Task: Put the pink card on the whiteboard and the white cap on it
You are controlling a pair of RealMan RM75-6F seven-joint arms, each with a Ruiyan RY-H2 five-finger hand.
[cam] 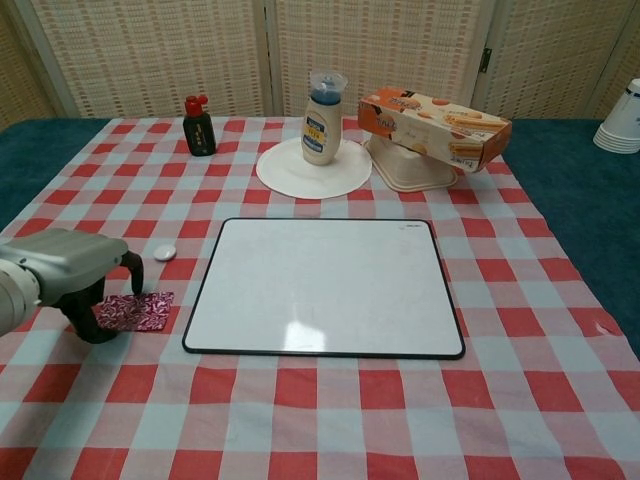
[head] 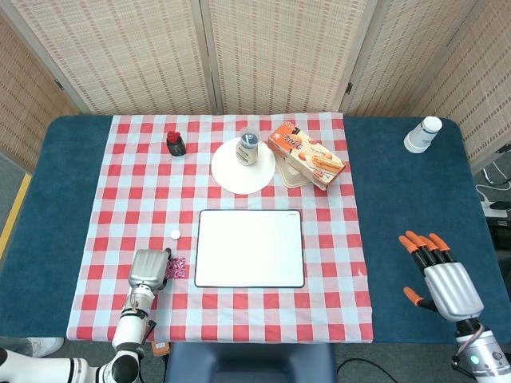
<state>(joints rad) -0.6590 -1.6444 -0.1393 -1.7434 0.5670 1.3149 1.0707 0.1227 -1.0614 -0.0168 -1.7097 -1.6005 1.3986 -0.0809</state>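
Note:
The pink card (cam: 138, 309) lies flat on the checked cloth, left of the whiteboard (cam: 320, 285); the head view also shows the card (head: 177, 267) and the whiteboard (head: 249, 248). My left hand (cam: 62, 272) hangs over the card's left end, with one dark fingertip down on the card and the thumb at its left edge. Whether it grips the card is unclear. From above, the left hand (head: 149, 270) covers part of the card. The white cap (cam: 165, 254) sits on the cloth just beyond the card, also seen as the cap (head: 175, 234). My right hand (head: 441, 281) is held open above the blue table, far right.
Behind the whiteboard stand a white plate (cam: 290, 175) with a mayonnaise bottle (cam: 322, 125), a dark sauce bottle (cam: 199, 128), and an orange biscuit box (cam: 435, 115) on a lidded container. A stack of paper cups (head: 422, 134) is at the back right.

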